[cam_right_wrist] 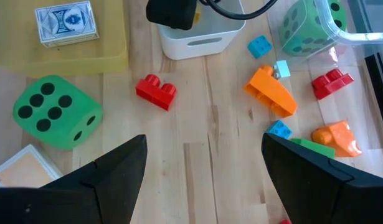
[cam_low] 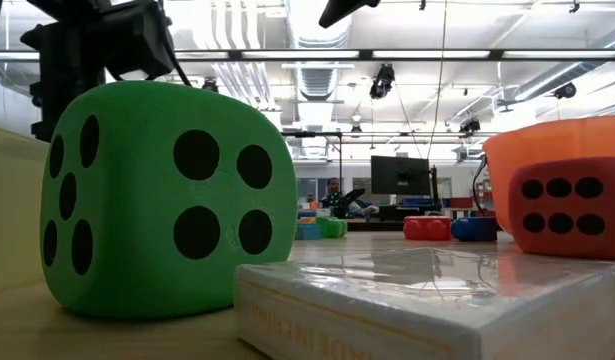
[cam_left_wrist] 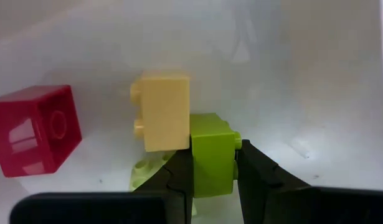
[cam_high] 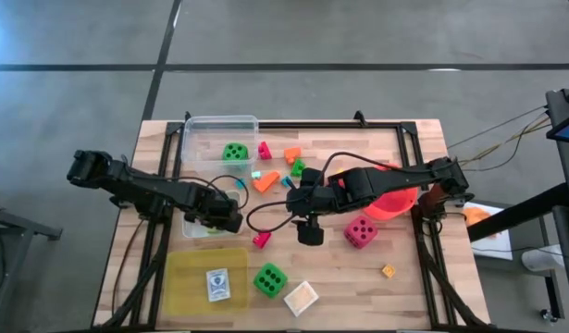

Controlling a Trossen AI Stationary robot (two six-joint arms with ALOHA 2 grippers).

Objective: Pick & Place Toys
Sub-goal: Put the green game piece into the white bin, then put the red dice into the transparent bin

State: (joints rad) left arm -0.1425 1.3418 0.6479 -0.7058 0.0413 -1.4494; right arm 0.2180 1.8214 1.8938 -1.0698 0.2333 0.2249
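Wooden table (cam_high: 377, 277) on a grey concrete floor; the low view shows a lab room with ceiling lights behind it. Clear tub (cam_high: 219, 129) at the far edge holds one green die (cam_high: 234, 151). Yellow tray (cam_high: 206, 279) at the near left carries a card deck (cam_high: 217, 284). Orange bucket (cam_high: 395, 199) sits right of centre, a pink die (cam_high: 361, 231) just in front of it. A second green die (cam_high: 269, 278) lies beside the tray, near a white box (cam_high: 301, 297). Loose blocks, orange (cam_high: 265, 180), red (cam_high: 261, 240) and blue (cam_right_wrist: 260, 46), are scattered mid-table.

Left gripper (cam_left_wrist: 213, 171) is down inside a white bin (cam_right_wrist: 200, 34), jaws clamped on a green block (cam_left_wrist: 211, 152) that touches a yellow block (cam_left_wrist: 161, 112); a red block (cam_left_wrist: 32, 130) lies apart. Right gripper (cam_right_wrist: 203, 168) hovers over mid-table, jaws wide, holding nothing.
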